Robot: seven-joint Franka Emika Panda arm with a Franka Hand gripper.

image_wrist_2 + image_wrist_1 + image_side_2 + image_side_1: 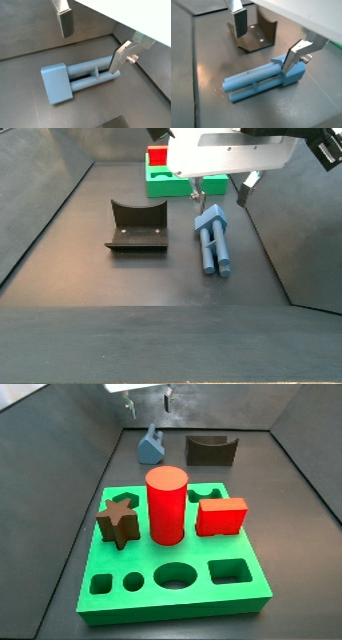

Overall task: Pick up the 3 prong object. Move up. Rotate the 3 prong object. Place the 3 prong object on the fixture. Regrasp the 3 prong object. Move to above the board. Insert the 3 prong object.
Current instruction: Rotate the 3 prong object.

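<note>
Worktop (80,258): dark, matte, walled on its sides. Open floor lies on the near side of the fixture in a side view; nothing stands there.

Board (247,589): green slab, well apart from the fixture, carrying a red cylinder (166,504), a brown star block (118,519) and a red cube (222,515). Several cut-outs remain unfilled. These uprights are obstacles for any low approach over the board later on.

Fixture (136,228): dark bracket on its base plate, empty, nothing resting in its notch. In a wrist view it sits just beyond the pronged end of the piece (254,35).

3 prong object (214,240): light-blue, lying flat on the worktop beside the fixture, between it and the side wall. Its prongs and blocky head show in both wrist views (77,80).

Gripper (264,40): positioned over the 3 prong object, well above it. The fingers (292,56) are spread wide; one plate stands above the head of the piece, while the opposite plate (65,20) hangs well clear. Nothing is pinched.

Assessment: the pick-up step is in hand and the grasp is not yet made. The next move calls for centring the fingers across the piece, settling down and pressing them together. Room is tight toward the wall next to the piece; the side toward the fixture is freer, and overhead clearance appears unobstructed for the lift.
</note>
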